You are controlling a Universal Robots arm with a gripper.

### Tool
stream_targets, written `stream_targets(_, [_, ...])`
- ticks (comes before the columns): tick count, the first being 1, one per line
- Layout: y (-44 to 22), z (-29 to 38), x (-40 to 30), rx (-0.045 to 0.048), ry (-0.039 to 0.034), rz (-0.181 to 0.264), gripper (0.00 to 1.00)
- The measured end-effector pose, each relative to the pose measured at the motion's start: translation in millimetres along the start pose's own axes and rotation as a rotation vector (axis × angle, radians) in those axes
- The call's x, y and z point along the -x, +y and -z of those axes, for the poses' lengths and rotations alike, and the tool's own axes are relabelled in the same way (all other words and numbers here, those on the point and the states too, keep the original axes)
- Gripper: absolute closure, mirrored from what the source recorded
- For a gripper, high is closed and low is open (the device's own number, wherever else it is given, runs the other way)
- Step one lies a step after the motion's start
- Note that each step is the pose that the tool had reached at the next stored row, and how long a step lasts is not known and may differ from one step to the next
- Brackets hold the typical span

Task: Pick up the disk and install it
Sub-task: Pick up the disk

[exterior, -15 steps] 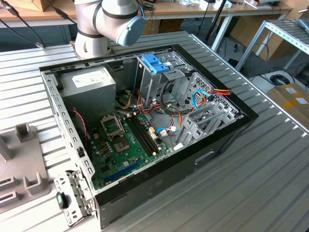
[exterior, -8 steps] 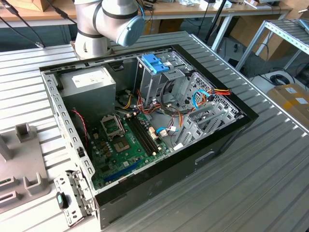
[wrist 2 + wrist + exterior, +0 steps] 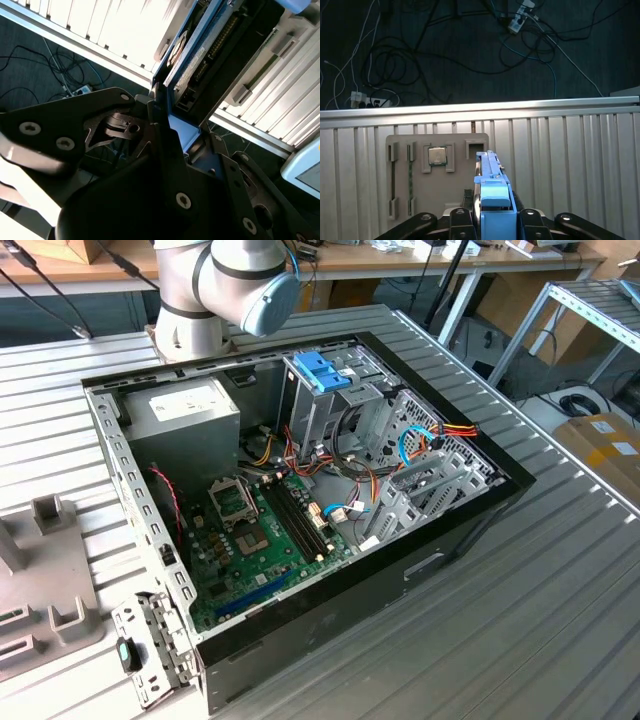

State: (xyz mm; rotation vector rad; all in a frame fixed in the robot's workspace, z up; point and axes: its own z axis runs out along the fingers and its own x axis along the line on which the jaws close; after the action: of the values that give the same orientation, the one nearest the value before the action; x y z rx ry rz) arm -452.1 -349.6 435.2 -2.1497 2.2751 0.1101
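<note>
Blue plastic over bare silver metal: that's the disk [image 3: 490, 167], seen edge-on in the first wrist view as a thin flat slab in its carrier frame. The end effector [image 3: 495, 216] has its black, bolted fingers [image 3: 462, 216] closed tight on the frame from both sides. It's held up in the air above the grey fixture plate [image 3: 437, 187], a matte slab with raised square pockets, one of them holding a shiny square chip [image 3: 438, 155]. In the second wrist view the disk [image 3: 197, 60] shows its dark connector edge beyond the fingers. The plate lies on the ribbed metal counter [image 3: 570, 165]. In the exterior view, the open black computer case [image 3: 400, 580] sits just beside the plate, green motherboard [image 3: 250, 540] exposed.
</note>
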Motion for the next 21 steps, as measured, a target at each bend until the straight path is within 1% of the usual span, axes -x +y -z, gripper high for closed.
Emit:
stream_targets(9, [0.3,7.1,0.4,0.0004,-0.0078,0.0,0.63])
stream_targets(14, [0.5,11.8,0.7,0.0005,-0.0102,0.0,0.63])
stream_targets(21, [0.7,16.2,0.9,0.0007,-0.0125,0.0,0.63])
